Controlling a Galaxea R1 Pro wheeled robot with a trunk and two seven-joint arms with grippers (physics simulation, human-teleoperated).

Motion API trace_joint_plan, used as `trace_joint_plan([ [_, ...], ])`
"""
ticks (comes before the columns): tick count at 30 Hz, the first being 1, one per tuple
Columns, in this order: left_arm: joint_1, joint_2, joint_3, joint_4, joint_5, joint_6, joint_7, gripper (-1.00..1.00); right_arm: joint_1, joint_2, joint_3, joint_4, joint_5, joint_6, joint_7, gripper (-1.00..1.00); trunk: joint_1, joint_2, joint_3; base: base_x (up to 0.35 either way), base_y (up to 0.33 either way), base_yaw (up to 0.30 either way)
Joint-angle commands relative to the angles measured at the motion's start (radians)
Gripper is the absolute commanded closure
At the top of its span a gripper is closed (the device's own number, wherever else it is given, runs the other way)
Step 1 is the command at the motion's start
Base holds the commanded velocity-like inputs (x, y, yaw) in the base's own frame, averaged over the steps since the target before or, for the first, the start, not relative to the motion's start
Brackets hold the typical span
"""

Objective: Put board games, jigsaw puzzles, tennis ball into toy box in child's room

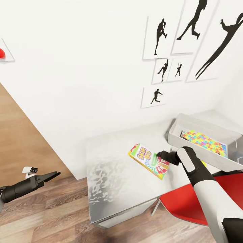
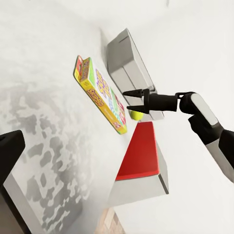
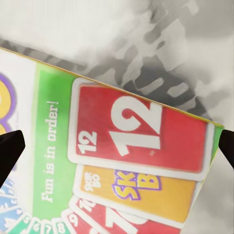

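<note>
One board game [image 1: 148, 161], a yellow-edged Skip-Bo box, lies flat on the table [image 1: 111, 158]. My right gripper [image 1: 159, 157] hangs open just above its right end. In the right wrist view the box lid [image 3: 131, 146] sits close between the spread fingertips [image 3: 9, 151]. The left wrist view shows the right gripper [image 2: 126, 100] with its jaws apart over the box [image 2: 100, 95], and the tennis ball [image 2: 136, 115] just beyond it. The toy box [image 1: 179, 135] stands at the table's far right with a jigsaw puzzle [image 1: 204, 140] inside. My left gripper [image 1: 50, 176] is open, higher than the tabletop, left of the table.
A red chair [image 1: 189, 199] is tucked under the table's right part, below my right arm. White wall with black athlete silhouettes [image 1: 162, 71] runs behind the table. Wood-plank floor [image 1: 60, 216] lies in front and to the left.
</note>
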Motion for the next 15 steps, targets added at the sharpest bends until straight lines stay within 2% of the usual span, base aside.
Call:
trace_joint_plan([
  [1, -0.001, 0.000, 0.000, 0.000, -0.001, 0.011, -0.004, -1.00, -0.001, -0.001, 0.004, -0.001, -0.010, 0.001, -0.010, -1.00, 0.001, -0.002, -0.002, 0.000, 0.000, 0.000],
  [15, -0.001, 0.000, 0.000, 0.000, 0.000, 0.011, -0.004, -1.00, -0.002, -0.001, 0.001, -0.001, -0.010, 0.000, -0.010, -1.00, 0.001, -0.002, -0.002, 0.072, 0.000, 0.000],
])
